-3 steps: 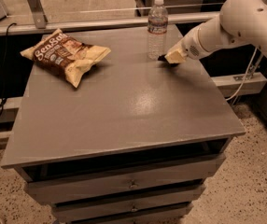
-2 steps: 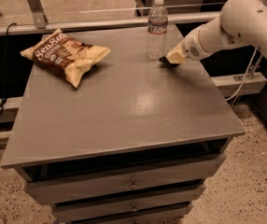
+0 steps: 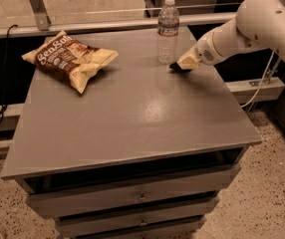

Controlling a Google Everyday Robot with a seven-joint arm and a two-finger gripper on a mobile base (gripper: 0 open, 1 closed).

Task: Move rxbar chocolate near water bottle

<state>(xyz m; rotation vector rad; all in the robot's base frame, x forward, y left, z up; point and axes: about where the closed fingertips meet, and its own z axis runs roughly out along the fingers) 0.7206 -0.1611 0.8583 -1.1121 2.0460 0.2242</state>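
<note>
Now the gripper (image 3: pixel 183 64) sits low over the far right of the bench (image 3: pixel 132 118), its jaws opening to release the black chocolate bar (image 3: pixel 174 66), just right of the water bottle (image 3: pixel 168 31). A chip bag (image 3: pixel 69 59) lies well apart at far left.

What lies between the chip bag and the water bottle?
Only bare tabletop separates chip bag and water bottle in the camera view; the tool is low on the bottle's other side.
</note>
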